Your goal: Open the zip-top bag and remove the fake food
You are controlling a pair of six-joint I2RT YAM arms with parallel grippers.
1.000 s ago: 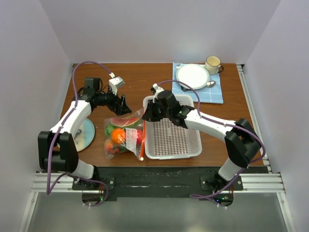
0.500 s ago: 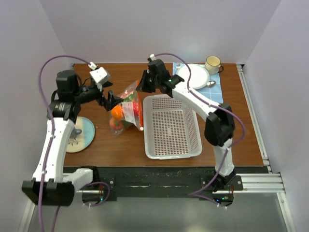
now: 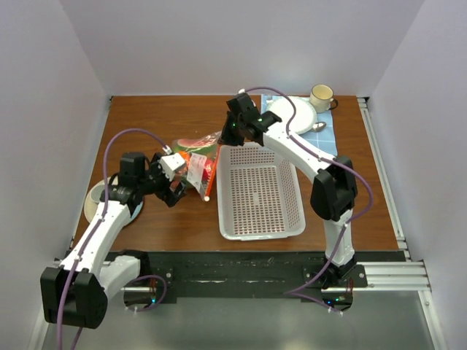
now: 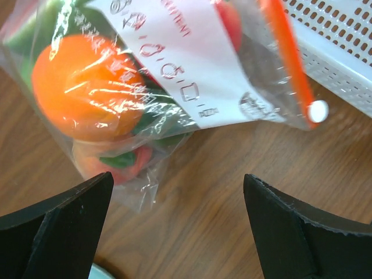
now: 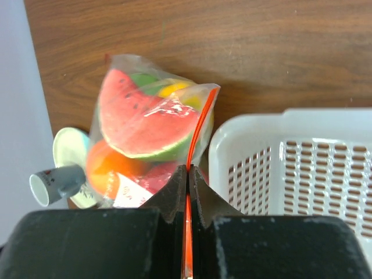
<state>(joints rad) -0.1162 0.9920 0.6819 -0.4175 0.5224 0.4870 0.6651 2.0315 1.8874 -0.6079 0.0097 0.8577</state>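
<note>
The clear zip-top bag hangs left of the basket, and my right gripper is shut on its orange zip strip. Inside it the fake food shows: a watermelon slice, an orange, a yellow piece and red and green pieces. The white slider sits at the strip's lower end. My left gripper is open just near of the bag's bottom, over bare wood, with nothing between its fingers. I cannot tell if the bag's bottom rests on the table.
A white perforated basket stands right of the bag, close to the zip strip. A pale plate lies under my left arm. At the back right a blue cloth carries a white plate, a cup and a spoon.
My right gripper has closed on the zip strip and carried the bag from the front toward the back. My left arm has pulled back and lower, staying open.
</note>
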